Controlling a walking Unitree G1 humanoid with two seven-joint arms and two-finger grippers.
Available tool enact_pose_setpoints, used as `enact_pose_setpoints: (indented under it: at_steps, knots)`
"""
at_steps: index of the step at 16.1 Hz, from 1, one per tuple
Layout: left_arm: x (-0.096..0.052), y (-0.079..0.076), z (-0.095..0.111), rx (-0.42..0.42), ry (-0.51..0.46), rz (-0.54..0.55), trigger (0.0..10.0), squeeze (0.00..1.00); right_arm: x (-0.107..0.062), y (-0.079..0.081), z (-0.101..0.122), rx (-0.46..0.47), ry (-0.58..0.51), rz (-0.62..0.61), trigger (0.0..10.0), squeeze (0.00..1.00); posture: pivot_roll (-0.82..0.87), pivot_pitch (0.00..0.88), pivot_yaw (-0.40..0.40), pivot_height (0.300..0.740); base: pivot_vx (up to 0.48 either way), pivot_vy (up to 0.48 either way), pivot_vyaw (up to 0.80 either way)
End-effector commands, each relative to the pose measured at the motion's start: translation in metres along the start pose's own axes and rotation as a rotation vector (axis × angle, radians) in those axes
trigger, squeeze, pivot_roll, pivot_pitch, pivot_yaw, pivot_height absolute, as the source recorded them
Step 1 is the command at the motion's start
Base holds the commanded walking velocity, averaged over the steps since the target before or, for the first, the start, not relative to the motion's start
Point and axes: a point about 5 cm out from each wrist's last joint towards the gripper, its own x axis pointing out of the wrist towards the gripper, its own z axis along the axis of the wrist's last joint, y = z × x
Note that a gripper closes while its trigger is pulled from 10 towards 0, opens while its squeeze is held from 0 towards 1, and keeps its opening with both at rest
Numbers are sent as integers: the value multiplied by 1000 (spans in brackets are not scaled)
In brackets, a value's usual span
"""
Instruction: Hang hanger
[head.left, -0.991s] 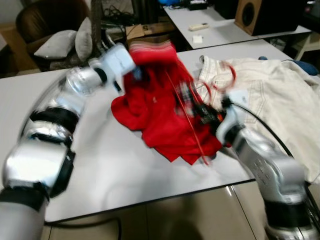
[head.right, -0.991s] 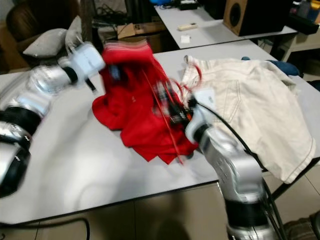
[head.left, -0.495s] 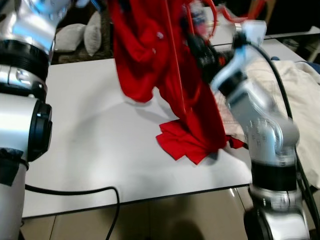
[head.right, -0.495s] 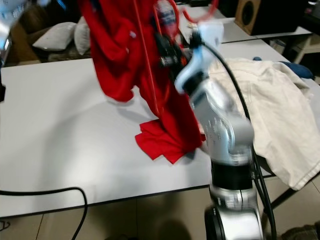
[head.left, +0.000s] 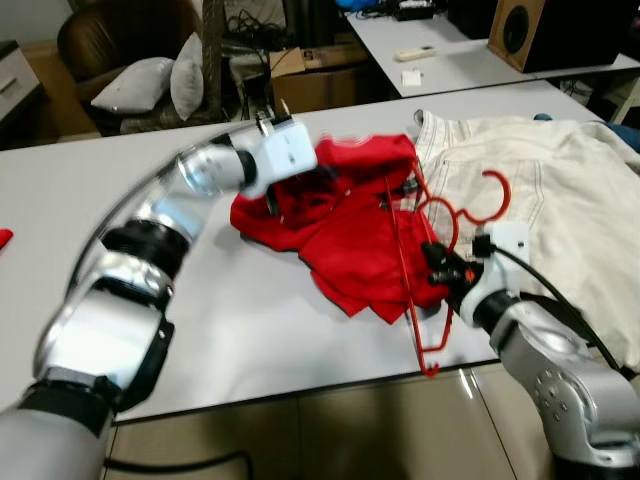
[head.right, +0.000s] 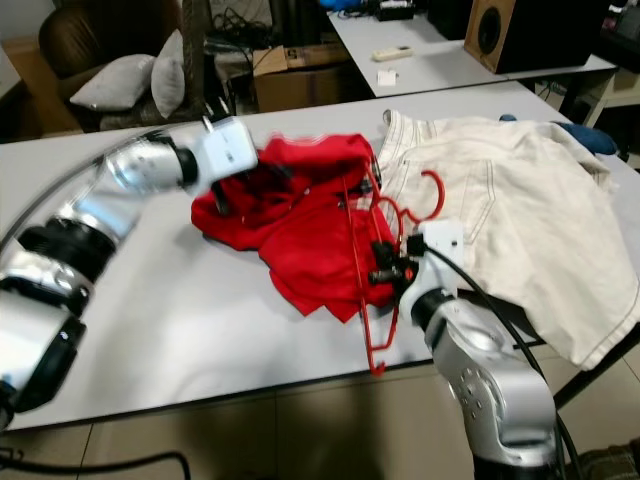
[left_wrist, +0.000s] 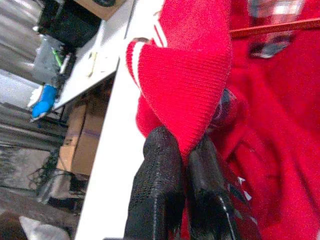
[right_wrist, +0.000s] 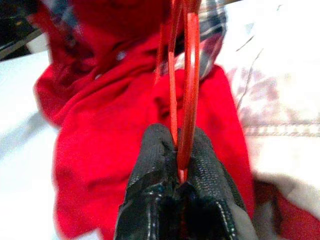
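Jaws pinch one red hanger (head.left: 425, 262), one red garment (head.left: 345, 225).

Left arm: reaches forward over the table, elbow bent.
Left gripper (left_wrist: 182, 160): fingers pinched together on red cloth.
Right arm: bent, forearm low.
Right gripper (right_wrist: 176, 160): fingers apparently clamped on thin red bars.

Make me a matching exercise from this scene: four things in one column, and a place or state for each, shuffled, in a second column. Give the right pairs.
1. red garment
2. red hanger
3. cream jacket
4. speaker

A. clamped in the right gripper
B. spread on the table's right side
C. standing on the far table
D. pinched by the left gripper

Pairs: 1-D, 2-A, 3-B, 4-C
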Motion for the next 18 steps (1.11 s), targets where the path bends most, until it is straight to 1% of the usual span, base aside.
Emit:
enact_pose_setpoints:
  at_steps: [1, 2, 3, 4, 6, 7, 8, 9, 10, 12, 13, 14, 15, 16, 17, 18]
  knots:
    - [4, -6, 5, -34, -25, -13, 0, 0, -3, 14, -5, -9, 45, 88, 10000, 0, -126, 0, 144, 740, 0, 0, 0]
    - [6, -9, 7, -47, -32, -21, 0, 0, -4, 16, -6, -19, 57, 105, 10000, 0, -126, 0, 144, 740, 0, 0, 0]
    - [12, -11, 10, -86, -35, 17, 0, 0, -5, 23, -10, -80, 102, 154, 10000, 0, -131, 0, 146, 740, 0, 0, 0]
    - [13, -10, 11, -97, -36, 47, 0, 0, -6, 24, -11, -105, 120, 165, 10000, 0, -131, 0, 144, 740, 0, 0, 0]
    - [12, -5, 15, -101, -43, 95, 0, 0, -5, 23, -12, -148, 138, 155, 10000, 0, -133, 0, 143, 740, 0, 0, 0]
    - [11, -5, 17, -102, -52, 87, 0, 0, -2, 19, -9, -160, 120, 121, 10000, 0, -134, 0, 141, 740, 0, 0, 0]
    - [10, -10, 20, -83, -55, 34, 0, 0, 4, 15, 2, -176, 58, 74, 10000, 0, -131, 0, 136, 740, 0, 0, 0]
    - [8, -17, 18, -79, -51, -11, 0, 0, 9, 12, 14, -167, -8, 46, 10000, 0, -126, 0, 126, 740, 0, 0, 0]
    - [7, -23, 15, -99, -51, -31, 0, 0, 13, 11, 22, -162, -45, 31, 10000, 0, -125, 0, 118, 740, 0, 0, 0]
    - [5, -32, 11, -149, -49, -45, 0, 0, 18, 10, 28, -164, -56, 43, 10000, 0, -113, 0, 92, 740, 0, 0, 0]
    - [4, -35, 10, -170, -51, -44, 0, 0, 20, 11, 28, -169, -52, 56, 10000, 0, -109, 0, 80, 740, 0, 0, 0]
    - [1, -41, 9, -222, -61, -32, 0, 0, 24, 14, 22, -179, -22, 104, 10000, 0, -87, 0, 52, 740, 0, 0, 0]
    - [-3, -42, 8, -246, -70, 24, 4549, 0, 24, 19, 10, -190, 34, 154, 10000, 0, -81, 0, 39, 740, 0, 0, 0]
    - [-8, -36, 9, -266, -107, 81, 10000, 0, 23, 25, 5, -173, 53, 188, 10000, 0, -72, 0, 31, 740, 0, 0, 0]
    - [-12, -33, 11, -269, -127, 106, 10000, 4, 22, 26, 2, -164, 50, 185, 10000, 0, -60, 0, 37, 740, 0, 0, 0]
    - [-14, -28, 13, -282, -152, 154, 10000, 1000, 21, 25, 0, -151, 48, 176, 10000, 0, -57, 0, 42, 740, 0, 0, 0]
